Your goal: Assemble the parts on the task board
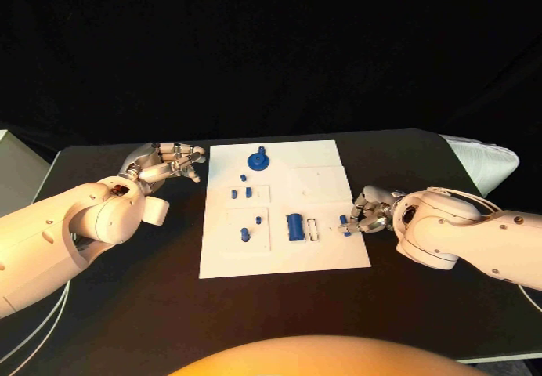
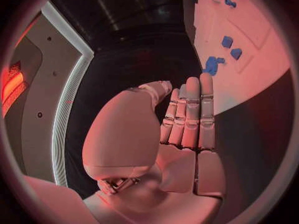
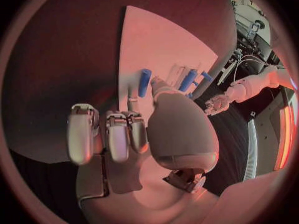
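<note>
The right hand (image 1: pixel 367 213) is being held at the right edge of the task board (image 1: pixel 322 254), its fingertips (image 1: pixel 349 228) above the board near a small blue part (image 1: pixel 345 218) and a pale slot; whether anything is being pinched there cannot be told from the head view. In the right wrist view, the hand (image 3: pixel 124 134) is being shown with fingers curled downward over the board (image 3: pixel 156 40), a blue cylinder (image 3: pixel 144 82) lying just beyond the fingertips and apart from them.

The left hand (image 1: pixel 168 164) is being kept above the black tabletop (image 1: pixel 135 313) just off the board's upper left corner, fingers loosely apart and nothing being gripped. In the left wrist view, its fingers (image 2: pixel 190 114) are being held straight and side by side, empty.

On the board, a round blue disc (image 1: pixel 258 160) is lying near the far edge. Small blue pieces (image 1: pixel 240 190) are being seated in a raised square panel left of centre, and two more (image 1: pixel 251 227) in the panel nearer the robot. A larger blue cylinder (image 1: pixel 294 226) is lying at the board's middle, left of the right hand and apart from it.
</note>
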Controlling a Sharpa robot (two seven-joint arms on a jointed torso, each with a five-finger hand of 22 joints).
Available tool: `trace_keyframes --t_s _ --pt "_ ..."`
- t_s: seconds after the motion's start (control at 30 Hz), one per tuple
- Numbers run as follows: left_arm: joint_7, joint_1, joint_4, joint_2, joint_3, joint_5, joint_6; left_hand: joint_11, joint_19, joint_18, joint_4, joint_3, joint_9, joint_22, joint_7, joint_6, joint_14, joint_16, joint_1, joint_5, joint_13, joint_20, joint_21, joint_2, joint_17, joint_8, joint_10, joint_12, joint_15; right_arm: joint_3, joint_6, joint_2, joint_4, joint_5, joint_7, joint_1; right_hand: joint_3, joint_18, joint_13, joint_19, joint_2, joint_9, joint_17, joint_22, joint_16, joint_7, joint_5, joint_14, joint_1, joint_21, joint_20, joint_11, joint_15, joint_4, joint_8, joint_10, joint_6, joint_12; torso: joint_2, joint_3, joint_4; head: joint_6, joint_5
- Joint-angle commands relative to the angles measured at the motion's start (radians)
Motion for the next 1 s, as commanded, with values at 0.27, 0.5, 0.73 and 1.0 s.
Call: trace_keyframes --t_s 0.27,0.5,0.73,1.0 --pt "-0.004 -0.001 0.001 0.0 0.001 0.006 0.007 -0.002 0.007 0.007 0.005 0.0 -0.001 -0.002 -0.005 -0.002 0.005 0.0 -0.008 0.002 0.002 -0.002 -0.007 0.003 -0.001 0.005 0.005 0.005 -0.005 -0.002 0.0 0.035 -0.016 -0.052 -0.025 -0.018 0.014 -0.007 0.263 0.076 0.013 0.0 0.263 0.182 0.004 -0.002 0.023 0.106 0.029 -0.009 -0.007 -0.009 -0.006 -0.002 0.002 0.105 -0.003 0.003 0.0 -0.0008 -0.0005 -0.004 0.0" --pt "-0.008 -0.001 0.001 0.0 0.001 0.005 0.009 -0.002 0.007 0.007 0.005 0.0 -0.001 -0.002 -0.005 -0.002 0.005 0.0 -0.008 0.002 0.002 -0.002 -0.007 0.003 -0.001 0.005 0.005 0.005 -0.005 -0.002 -0.001 0.039 -0.018 -0.055 -0.029 -0.02 0.121 -0.007 0.263 0.076 0.012 0.004 0.263 0.184 0.004 -0.008 0.187 0.106 0.149 -0.008 -0.013 -0.015 -0.012 -0.015 -0.001 0.105 -0.014 0.003 -0.001 -0.0012 -0.0012 -0.005 0.001" --pt "-0.012 -0.001 0.001 -0.002 0.001 0.004 0.011 -0.001 0.008 0.007 0.006 0.0 -0.002 -0.003 -0.004 -0.002 0.004 -0.001 -0.007 0.002 0.001 -0.002 -0.008 0.005 -0.001 0.005 0.002 0.005 -0.005 -0.002 -0.016 0.037 -0.017 -0.032 -0.029 -0.021 0.371 -0.008 0.263 0.077 -0.07 0.035 0.263 0.186 0.004 -0.001 0.3 0.106 0.17 -0.01 -0.014 -0.012 -0.009 -0.039 0.022 0.105 -0.025 0.003 -0.002 -0.0021 0.0 -0.005 0.001" --pt "-0.016 -0.001 0.003 -0.004 0.001 0.003 0.013 -0.001 0.008 0.007 0.006 0.0 -0.002 -0.003 -0.004 -0.002 0.004 -0.001 -0.007 0.002 0.001 -0.002 -0.008 0.005 -0.001 0.005 0.002 0.005 -0.005 -0.002 -0.036 0.032 -0.011 0.0 -0.027 -0.021 0.451 -0.007 0.263 0.077 -0.097 0.057 0.263 0.187 0.004 0.003 0.336 0.106 0.131 -0.013 -0.011 -0.008 -0.006 -0.079 0.037 0.105 -0.038 0.003 -0.002 -0.0024 -0.0004 -0.004 0.002"
